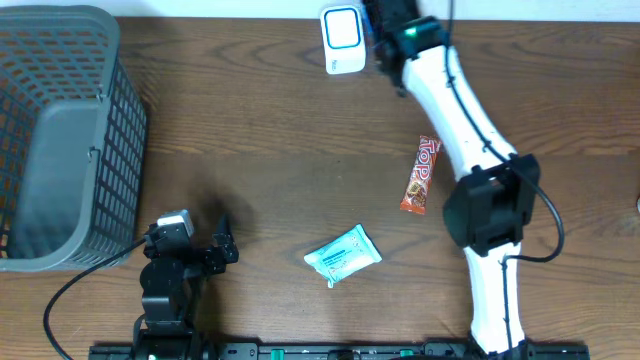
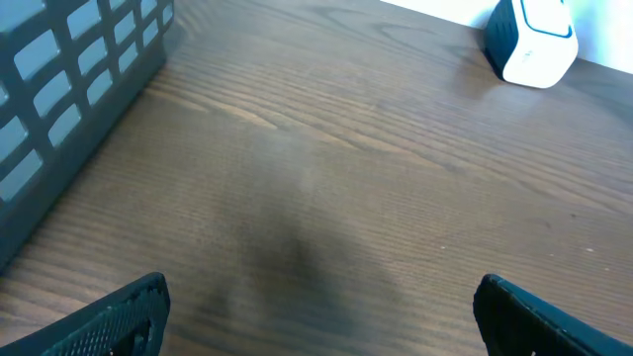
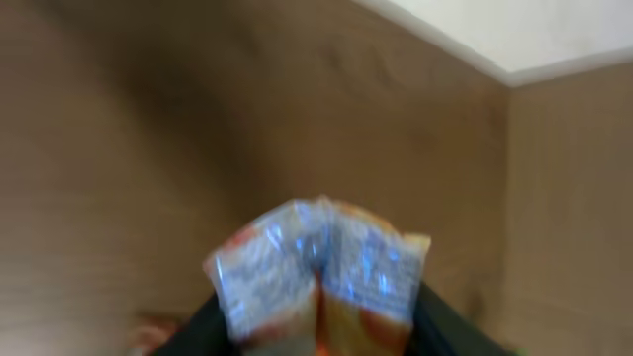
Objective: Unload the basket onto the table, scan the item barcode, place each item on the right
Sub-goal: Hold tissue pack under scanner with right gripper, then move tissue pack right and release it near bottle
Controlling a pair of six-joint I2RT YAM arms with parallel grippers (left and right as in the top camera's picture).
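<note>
A silvery, orange-edged snack packet (image 3: 318, 269) fills the lower middle of the blurred right wrist view. It is buckled along its middle and pinched between the dark fingers of my right gripper (image 3: 321, 331), which is shut on it. Overhead, the right arm reaches to the table's far edge, its tip right beside the white and blue barcode scanner (image 1: 342, 38); the packet itself is hidden there. The scanner (image 2: 532, 40) also shows at the top right of the left wrist view. My left gripper (image 2: 321, 302) stands wide open over bare wood near the front left, holding nothing.
A grey mesh basket (image 1: 60, 140) takes up the left side, and its wall (image 2: 59, 89) lies close to the left gripper. A red snack bar (image 1: 422, 175) lies beside the right arm. A teal packet (image 1: 343, 254) rests near the front middle.
</note>
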